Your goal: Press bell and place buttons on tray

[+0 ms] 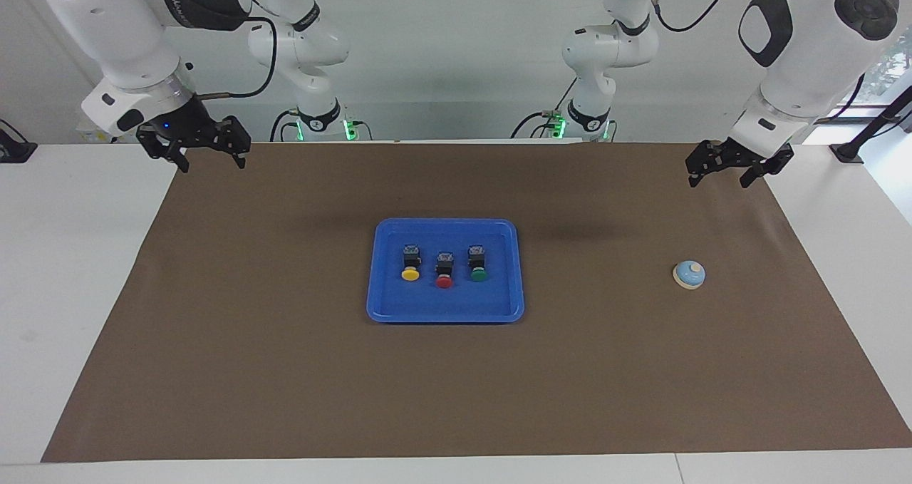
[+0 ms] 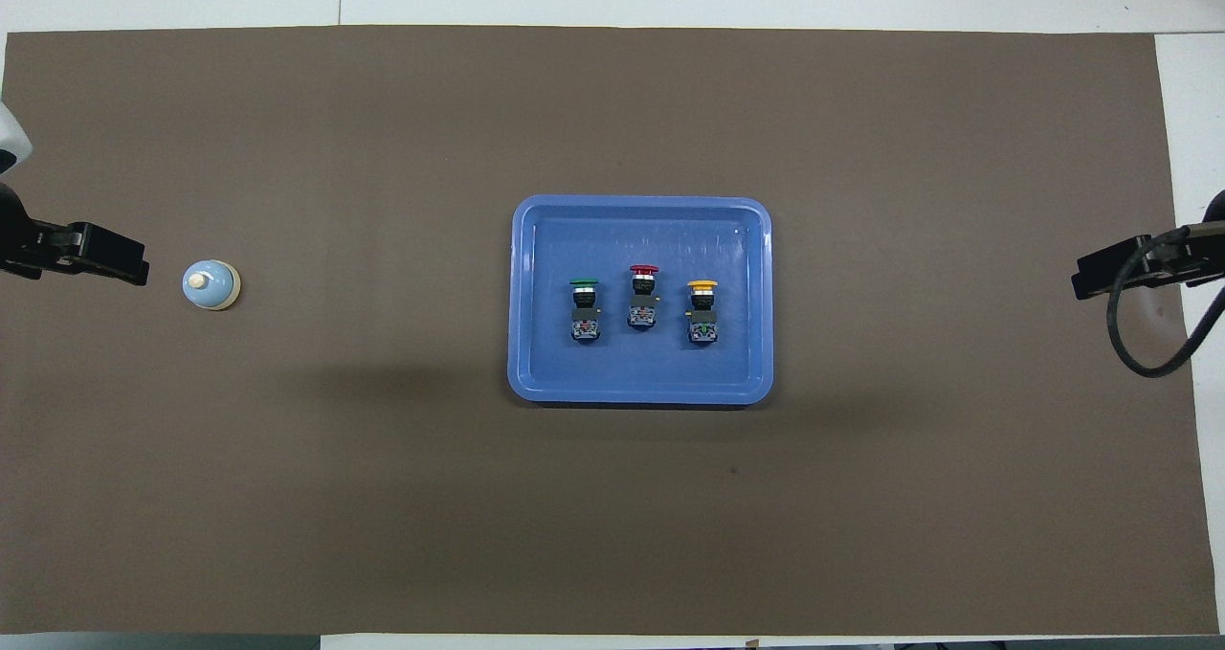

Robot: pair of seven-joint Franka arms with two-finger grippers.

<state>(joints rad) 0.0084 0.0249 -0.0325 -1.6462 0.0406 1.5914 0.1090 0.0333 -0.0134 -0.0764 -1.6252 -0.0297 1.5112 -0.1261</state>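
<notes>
The blue tray (image 1: 445, 314) lies in the middle of the brown mat, also in the overhead view (image 2: 641, 387). On it, three buttons lie in a row: yellow (image 1: 410, 264) (image 2: 702, 310), red (image 1: 444, 270) (image 2: 643, 298) and green (image 1: 478, 264) (image 2: 585, 311). The light-blue bell (image 1: 689, 274) (image 2: 211, 284) stands on the mat toward the left arm's end. My left gripper (image 1: 721, 179) (image 2: 134, 269) is open and empty, raised over the mat's edge at that end, apart from the bell. My right gripper (image 1: 211, 162) (image 2: 1081, 286) is open and empty, raised over the mat's edge at the right arm's end.
The brown mat (image 1: 285, 370) covers most of the white table (image 1: 71, 270). A black cable (image 2: 1134, 344) loops down from the right arm over the mat's edge.
</notes>
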